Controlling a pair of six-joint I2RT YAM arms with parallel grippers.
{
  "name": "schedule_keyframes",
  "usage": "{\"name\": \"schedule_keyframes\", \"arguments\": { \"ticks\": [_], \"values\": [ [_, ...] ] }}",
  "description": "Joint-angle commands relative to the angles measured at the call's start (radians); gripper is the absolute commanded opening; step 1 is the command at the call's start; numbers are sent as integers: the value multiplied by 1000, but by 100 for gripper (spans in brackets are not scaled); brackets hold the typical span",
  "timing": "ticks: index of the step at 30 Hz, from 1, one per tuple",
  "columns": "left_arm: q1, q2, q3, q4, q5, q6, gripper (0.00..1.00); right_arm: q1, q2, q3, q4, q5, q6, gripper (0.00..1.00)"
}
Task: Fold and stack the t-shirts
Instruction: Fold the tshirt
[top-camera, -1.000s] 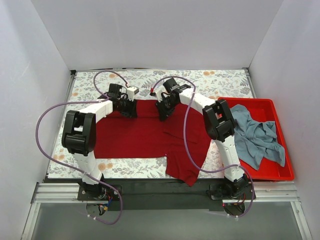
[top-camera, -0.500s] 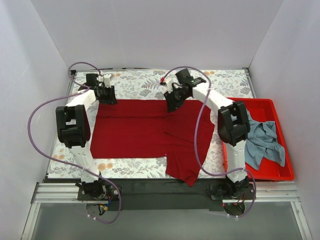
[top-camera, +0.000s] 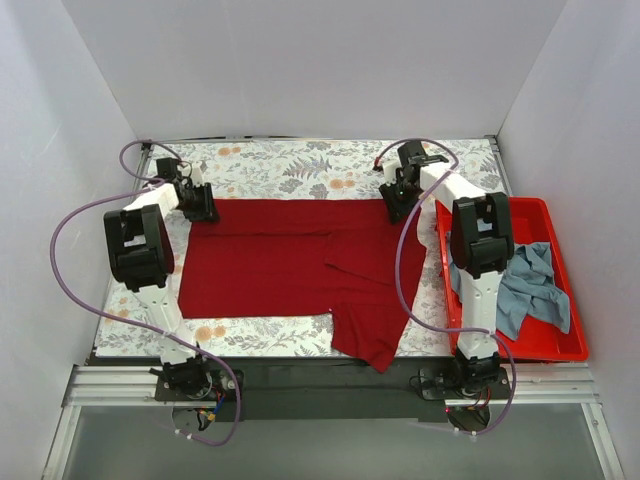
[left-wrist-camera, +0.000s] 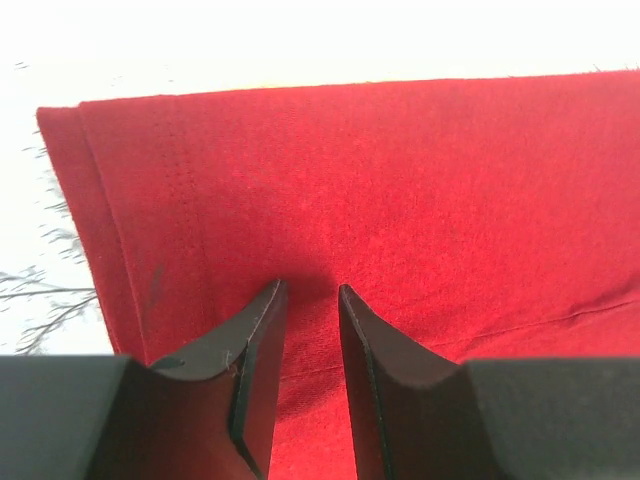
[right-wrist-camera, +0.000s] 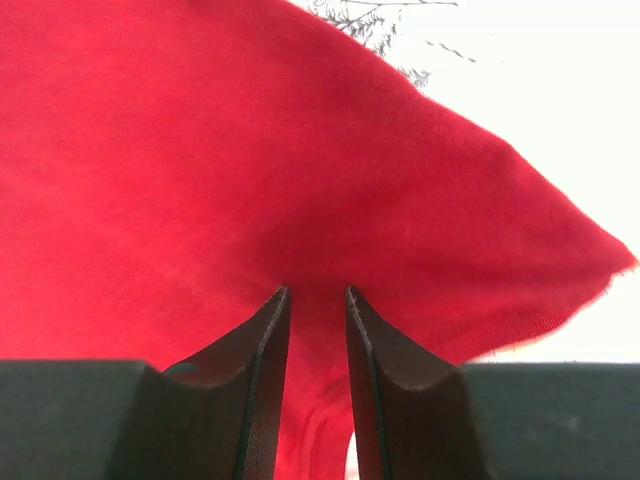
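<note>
Both claws stand narrow, each part open over the cloth. The left claw (left-wrist-camera: 310, 288) has its jaws nearly together on the dark red t-shirt (top-camera: 280, 260), just inside the stitched hem at the shirt's upper-left corner, and the fabric runs on down into the slit between them. The right claw (right-wrist-camera: 318, 290) is set the same way at the upper-right corner, where the cloth gathers toward the jaws and rises to a point at the right of its wrist view, but I judge that neither has hold of the shirt yet.

From above, the dark red t-shirt lies spread over the middle of the patterned table (top-camera: 300, 170) with its long axis running left to right across the frame. Its top edge lies straight between the two claws. One flap at lower centre-right hangs over the table's near edge. The grey-blue t-shirt (top-camera: 530, 290) lies crumpled in the red bin (top-camera: 520, 203) at the right, well apart from the work and nearer the right arm.

The whole body of the shirt lies below the claws in the frame, toward the arm bases. By my reckoning the fold is not yet made, and a first fold would carry the top edge downward across the short axis — both claws moving level, or the edge will skew.
</note>
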Motion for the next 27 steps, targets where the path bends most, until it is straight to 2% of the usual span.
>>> {"name": "schedule_keyframes", "arguments": {
  "ticks": [1, 6, 12, 17, 18, 19, 20, 21, 22, 24, 25, 27],
  "values": [
    [62, 36, -8, -27, -56, -20, 27, 16, 92, 93, -14, 56, -10, 34],
    [97, 143, 78, -37, -55, -23, 27, 18, 217, 284, -13, 80, 1, 34],
    [111, 283, 282, -69, -9, -26, 27, 16, 341, 475, 7, 115, -11, 34],
    [110, 264, 376, -107, 123, -33, 31, 16, 323, 520, 73, 140, -52, 37],
    [110, 244, 373, -110, 139, -18, 33, 16, 276, 520, 76, 105, -62, 42],
    [111, 212, 365, -107, 158, -9, 41, 16, 247, 517, 81, 93, -65, 46],
    [110, 154, 356, -106, 172, 2, 45, 16, 213, 499, 81, 70, -69, 51],
    [111, 115, 339, -106, 206, 11, 48, 18, 175, 482, 78, 16, -81, 62],
    [119, 81, 332, -103, 224, 26, 59, 19, 91, 454, 79, -5, -88, 66],
    [130, -20, 309, -106, 281, 45, 69, 33, -41, 359, 72, -61, -114, 78],
    [142, -51, 302, -124, 312, 81, 77, 42, -85, 324, 67, -67, -153, 79],
    [165, -145, 269, -154, 393, 129, 82, 75, -210, 208, 49, -75, -201, 82]
  ]
}}
